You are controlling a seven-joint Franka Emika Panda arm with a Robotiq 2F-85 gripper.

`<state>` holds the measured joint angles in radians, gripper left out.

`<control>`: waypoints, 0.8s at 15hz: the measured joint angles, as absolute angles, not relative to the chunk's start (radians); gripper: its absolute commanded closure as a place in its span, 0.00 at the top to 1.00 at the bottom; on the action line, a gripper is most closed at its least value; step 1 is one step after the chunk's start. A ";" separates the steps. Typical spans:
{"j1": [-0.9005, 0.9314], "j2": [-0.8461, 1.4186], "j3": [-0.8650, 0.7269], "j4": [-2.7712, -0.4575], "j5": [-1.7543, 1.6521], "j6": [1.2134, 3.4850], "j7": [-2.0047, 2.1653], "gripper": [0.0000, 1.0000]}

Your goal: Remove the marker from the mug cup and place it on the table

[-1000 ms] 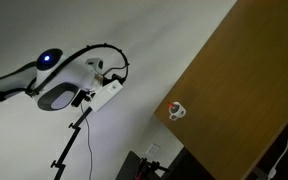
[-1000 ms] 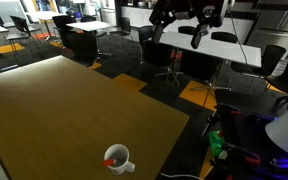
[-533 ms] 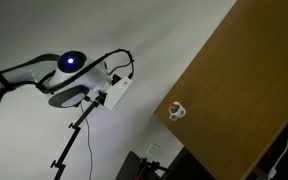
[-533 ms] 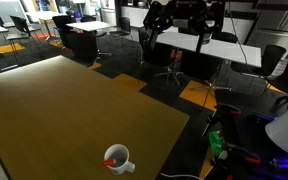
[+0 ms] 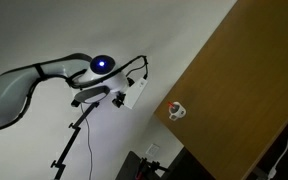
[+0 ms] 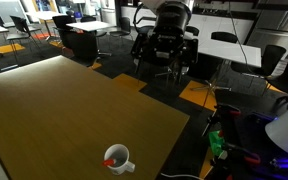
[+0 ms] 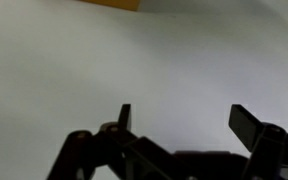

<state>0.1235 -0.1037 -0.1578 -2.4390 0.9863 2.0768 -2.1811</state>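
Note:
The small white mug cup (image 5: 176,110) (image 6: 117,158) stands near the edge of the brown wooden table (image 5: 234,90) (image 6: 54,110). The red marker (image 6: 110,160) sticks out of it; in the other exterior view it shows only as a reddish spot in the mug. My gripper (image 5: 134,97) (image 6: 162,68) (image 7: 185,120) hangs in the air well away from the mug, off the table's edge. Its fingers are spread apart with nothing between them. The wrist view shows only a plain pale surface and a sliver of the table (image 7: 109,3); the mug is out of that view.
Office tables and chairs (image 6: 229,45) stand behind the arm. A tripod stand (image 5: 69,145) is below the arm. Cables and a green item (image 6: 216,145) lie on the floor past the table's edge.
The arm has swung toward the table and the mug, and the gripper has come lower in the exterior view. The mug and marker have not moved.

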 measured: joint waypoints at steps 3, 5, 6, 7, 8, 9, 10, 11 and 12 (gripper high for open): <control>0.100 -0.023 -0.114 -2.397 1.006 2.076 -2.215 1.00; 0.087 0.026 -0.087 -2.368 1.008 2.080 -2.215 1.00; 0.083 0.048 -0.075 -2.355 1.010 2.085 -2.215 1.00; 0.078 0.071 -0.064 -2.342 1.012 2.096 -2.215 1.00; 0.075 0.094 -0.053 -2.331 1.017 2.114 -2.215 1.00; 0.073 0.117 -0.044 -2.321 1.023 2.136 -2.214 1.00; 0.073 0.139 -0.035 -2.312 1.031 2.162 -2.214 1.00; 0.073 0.163 -0.027 -2.304 1.040 2.188 -2.213 1.00; 0.072 0.188 -0.020 -2.294 1.046 2.210 -2.212 1.00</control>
